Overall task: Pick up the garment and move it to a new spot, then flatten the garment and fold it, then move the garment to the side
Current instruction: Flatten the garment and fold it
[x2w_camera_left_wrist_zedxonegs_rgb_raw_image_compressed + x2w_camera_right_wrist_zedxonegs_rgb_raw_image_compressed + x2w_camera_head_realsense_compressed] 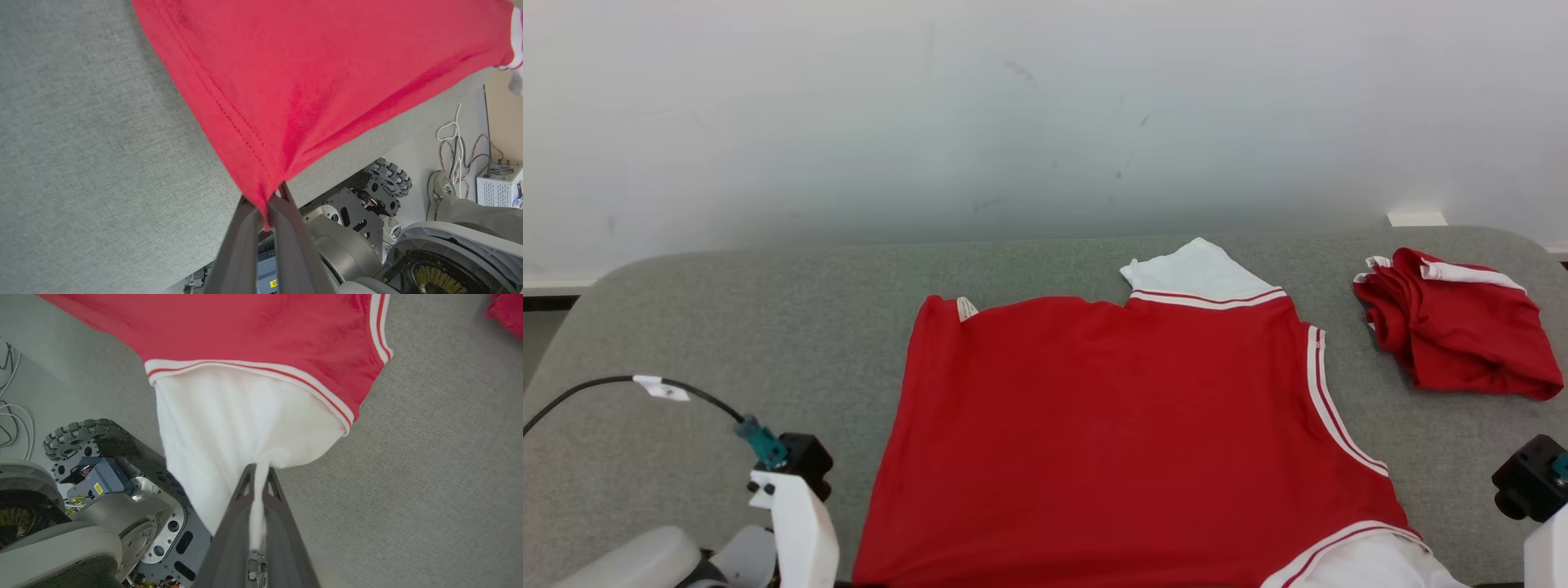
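Lying spread over the middle of the grey tabletop (727,327), the red garment (1111,425) is showing one white sleeve (1192,273) at its far edge. The other white sleeve (229,428) is held up above the tabletop at the near right. White and red stripes are running along the side of the garment at the robot's right.

The left hand (273,194) is holding the near left corner of the garment. Its two dark fingers (241,245) are pressing together on the red hem, and the cloth is pulling tight from this point down to the tabletop. The right hand (257,473) is gripping the near white sleeve, with a strip of white cloth running down between its closed fingers (229,539).

In the head view, the pale left forearm (796,523) is standing at the lower left and the right one (1547,547) at the lower right, both beside the garment.

A second red garment (1454,327), folded in a bundle, is lying at the far right of the tabletop, well apart from the first. Behind the tabletop a pale wall (1045,106) is rising. Below the near edge, the wheeled base (388,175) of the robot is showing, and near it a shoe (439,188) of a person and some white cables (451,134).
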You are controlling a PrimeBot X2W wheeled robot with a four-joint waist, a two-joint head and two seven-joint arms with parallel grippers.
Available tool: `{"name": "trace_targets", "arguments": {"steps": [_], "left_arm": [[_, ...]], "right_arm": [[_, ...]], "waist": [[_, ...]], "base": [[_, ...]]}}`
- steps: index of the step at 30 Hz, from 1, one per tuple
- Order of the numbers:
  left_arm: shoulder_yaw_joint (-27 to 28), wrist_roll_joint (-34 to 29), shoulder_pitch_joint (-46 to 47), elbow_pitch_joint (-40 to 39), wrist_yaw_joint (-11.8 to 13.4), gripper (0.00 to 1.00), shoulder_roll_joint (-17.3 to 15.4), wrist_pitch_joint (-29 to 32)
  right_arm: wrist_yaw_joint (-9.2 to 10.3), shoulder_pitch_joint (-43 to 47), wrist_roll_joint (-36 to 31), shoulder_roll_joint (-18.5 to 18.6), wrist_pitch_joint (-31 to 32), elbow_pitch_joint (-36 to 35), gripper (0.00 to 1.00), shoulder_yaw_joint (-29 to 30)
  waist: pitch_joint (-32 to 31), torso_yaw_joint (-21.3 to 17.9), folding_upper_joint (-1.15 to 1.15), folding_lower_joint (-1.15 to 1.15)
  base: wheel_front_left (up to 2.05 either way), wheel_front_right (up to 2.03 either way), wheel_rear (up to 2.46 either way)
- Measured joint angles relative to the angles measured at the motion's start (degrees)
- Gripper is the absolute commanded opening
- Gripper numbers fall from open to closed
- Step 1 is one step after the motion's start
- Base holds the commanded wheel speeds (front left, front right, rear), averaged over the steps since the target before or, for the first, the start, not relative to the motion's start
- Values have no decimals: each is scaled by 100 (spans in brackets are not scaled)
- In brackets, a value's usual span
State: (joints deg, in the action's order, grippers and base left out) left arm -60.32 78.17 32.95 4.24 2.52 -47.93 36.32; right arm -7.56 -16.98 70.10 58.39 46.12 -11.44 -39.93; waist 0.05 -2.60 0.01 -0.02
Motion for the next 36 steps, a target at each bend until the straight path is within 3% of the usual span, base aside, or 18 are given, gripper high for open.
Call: {"name": "trace_targets", "arguments": {"steps": [5,8,15,23,28,33,34,35,36], "left_arm": [[7,219,-74,-757,298,0,-378,342],[101,230,10,-873,360,0,-441,401],[385,508,648,-535,247,0,-372,813],[456,555,1437,468,94,0,185,1312],[464,552,1802,987,-8,0,536,1450],[513,536,2068,1504,-160,0,918,1372],[508,510,2102,1600,-209,0,967,1350],[501,499,2129,1677,-250,3,1005,1341],[499,461,2146,1769,-282,49,1037,1285]], "right_arm": [[0,467,153,107,348,-452,0,526],[0,542,142,57,578,-561,0,853],[1,69,36,-605,1265,-305,0,1494],[1,-1241,-678,-1753,2040,1116,0,1855],[1,-1950,-1170,-2446,2199,1940,0,2069],[1,-2320,-1668,-2865,2191,2541,2,2173],[1,-2366,-1741,-2937,2167,2630,15,2189],[1,-2401,-1817,-2988,2091,2691,40,2207],[1,-2427,-1895,-3040,2014,2753,85,2227]], "waist": [[69,49,0,1],[159,73,0,1],[499,110,0,2],[1101,140,0,3],[1416,155,0,3],[1581,184,0,3],[1594,189,0,3],[1601,191,0,3],[1597,190,0,4]], "base": [[0,0,0],[0,0,0],[0,0,0],[0,0,0],[0,0,0],[0,0,0],[0,0,0],[0,0,0],[0,0,0]]}}
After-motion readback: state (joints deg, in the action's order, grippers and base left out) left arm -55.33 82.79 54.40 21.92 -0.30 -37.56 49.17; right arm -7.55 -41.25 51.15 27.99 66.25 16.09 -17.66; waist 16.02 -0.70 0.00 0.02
